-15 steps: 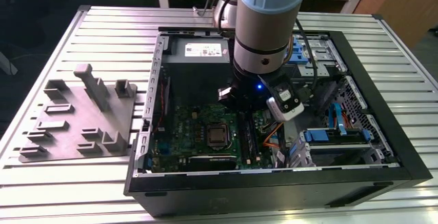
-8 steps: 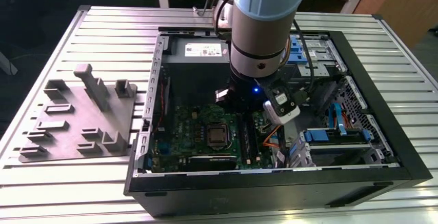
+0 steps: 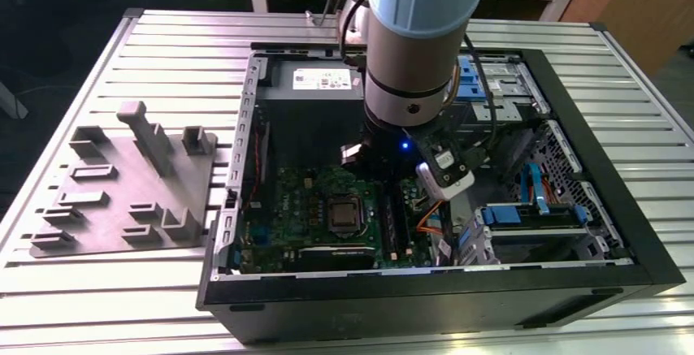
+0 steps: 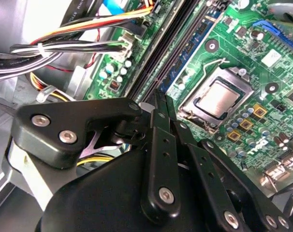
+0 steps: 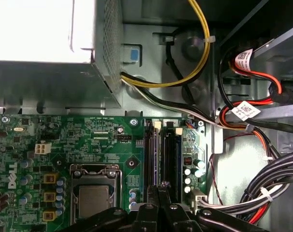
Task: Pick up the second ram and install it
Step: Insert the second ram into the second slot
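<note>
My gripper [image 4: 161,99] is inside the open computer case [image 3: 607,209], low over the memory slots [image 5: 162,150] beside the processor socket [image 5: 94,195]. Its two black fingers [image 5: 158,193] are pressed together, so it is shut, with nothing visible between the tips. In the second wrist view a long blue-green strip with dark chips, the second ram [image 4: 192,46], lies along a slot just past the fingertips. I cannot tell whether the tips touch it. In the exterior view the arm's wrist [image 3: 407,87] hangs over the green motherboard [image 3: 314,209].
Bundled power cables [image 5: 262,188] and red data cables [image 5: 253,104] run close beside the slots. The silver power supply [image 5: 50,43] stands at one end of the board. A grey holder block [image 3: 119,184] sits on the slatted table at the exterior view's left. Blue drive bays [image 3: 531,217] line the case's other side.
</note>
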